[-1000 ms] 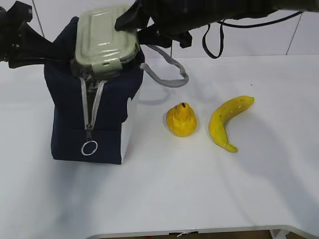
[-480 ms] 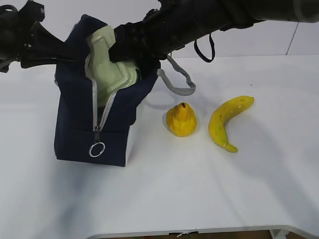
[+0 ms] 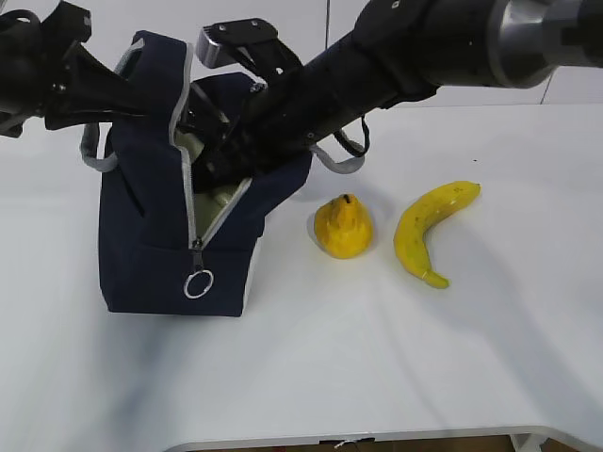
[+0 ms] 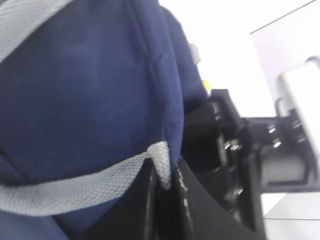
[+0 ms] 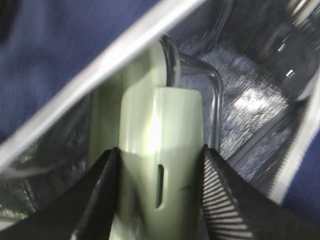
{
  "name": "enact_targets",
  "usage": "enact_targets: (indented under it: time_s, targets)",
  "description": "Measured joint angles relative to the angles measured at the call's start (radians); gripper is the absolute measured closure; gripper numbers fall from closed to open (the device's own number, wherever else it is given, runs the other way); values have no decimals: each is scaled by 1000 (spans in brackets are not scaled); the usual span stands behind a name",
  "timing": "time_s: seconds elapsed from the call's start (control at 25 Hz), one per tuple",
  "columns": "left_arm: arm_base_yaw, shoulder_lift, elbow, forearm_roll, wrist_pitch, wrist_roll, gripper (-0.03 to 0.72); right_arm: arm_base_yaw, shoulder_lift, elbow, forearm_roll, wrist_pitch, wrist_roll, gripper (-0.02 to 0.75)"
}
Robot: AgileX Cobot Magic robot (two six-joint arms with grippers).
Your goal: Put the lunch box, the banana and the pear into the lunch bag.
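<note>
The navy lunch bag (image 3: 151, 245) stands at the left with its zip open. My right gripper (image 5: 159, 165) is shut on the sage-green clip of the lunch box (image 5: 160, 130), which sits tilted inside the bag's silver-lined mouth; only a pale sliver of the lunch box (image 3: 219, 200) shows in the exterior view. My left gripper (image 4: 164, 187) is shut on the bag's grey webbing handle (image 4: 75, 185), holding the top up. The yellow pear (image 3: 343, 226) and the banana (image 3: 429, 229) lie on the table right of the bag.
The white table (image 3: 377, 358) stretches in front and to the right. The bag's other grey handle (image 3: 344, 160) hangs behind the right arm. A ring pull (image 3: 198, 283) dangles on the bag's front. A tiled wall stands behind.
The right arm has lowered the lunch box from on top of the bag down into its opening. The bag's mouth has widened and the bag has shifted slightly. Pear and banana are unmoved.
</note>
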Motion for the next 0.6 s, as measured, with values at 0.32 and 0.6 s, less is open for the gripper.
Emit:
enact_targets:
  time_s: [0.32,0.6]
  targets:
    - [-4,0,0,0,-2,2,678,11,4,0,41,10,-105,354]
    - [-4,26,0,0,11,8,678,13,6,-4,126,9,-113,290]
